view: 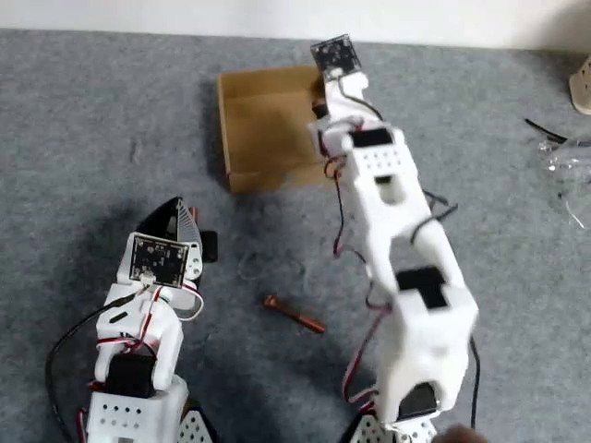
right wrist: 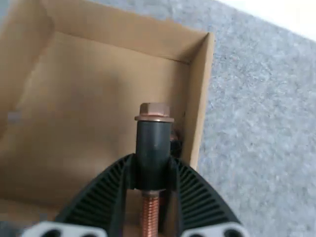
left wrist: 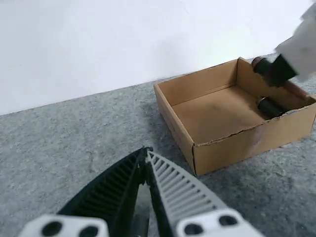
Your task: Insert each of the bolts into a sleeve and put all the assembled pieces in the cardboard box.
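The cardboard box (view: 263, 125) stands open at the far middle of the grey mat. My right gripper (right wrist: 151, 160) hangs over the box's right side, shut on a black sleeve (right wrist: 153, 143) with a copper bolt (right wrist: 154, 112) through it. In the left wrist view the box (left wrist: 232, 133) holds another dark assembled piece (left wrist: 269, 106), with the right gripper's piece (left wrist: 269, 69) above it. A loose copper bolt (view: 294, 314) lies on the mat between the arms. My left gripper (view: 180, 217) hangs shut and empty well above the mat, its tips (left wrist: 145, 153) pointing toward the box. A small black piece (view: 209, 245) lies beside it.
Clear plastic items and a thin cable (view: 563, 157) lie at the right edge of the mat, and a pale object (view: 582, 83) sits at the far right corner. A white wall (left wrist: 123, 39) runs behind the mat. Open mat lies left of the box.
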Robot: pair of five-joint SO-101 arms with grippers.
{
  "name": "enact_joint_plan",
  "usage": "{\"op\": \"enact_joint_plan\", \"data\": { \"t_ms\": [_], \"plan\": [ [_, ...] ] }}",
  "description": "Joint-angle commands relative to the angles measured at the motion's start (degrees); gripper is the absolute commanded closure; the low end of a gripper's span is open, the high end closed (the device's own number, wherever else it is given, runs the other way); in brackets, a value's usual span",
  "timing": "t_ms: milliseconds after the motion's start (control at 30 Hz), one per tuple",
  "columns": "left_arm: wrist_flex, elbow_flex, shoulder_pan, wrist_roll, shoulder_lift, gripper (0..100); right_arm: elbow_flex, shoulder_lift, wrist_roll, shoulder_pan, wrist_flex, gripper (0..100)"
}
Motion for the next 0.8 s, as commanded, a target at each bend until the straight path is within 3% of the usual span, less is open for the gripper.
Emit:
{"op": "enact_joint_plan", "data": {
  "t_ms": [0,533,767],
  "plan": [
    [-1.23,1.19,1.19,-0.44,-0.22,99,-19.82,7.08,0.79,1.19,4.97,99.4],
    [-1.23,1.19,1.19,-0.53,-0.22,99,-63.87,34.59,0.79,1.19,23.34,98.1],
    [-1.23,1.19,1.19,-0.53,-0.22,99,-71.08,38.64,0.79,0.92,28.26,76.5]
  ]
}}
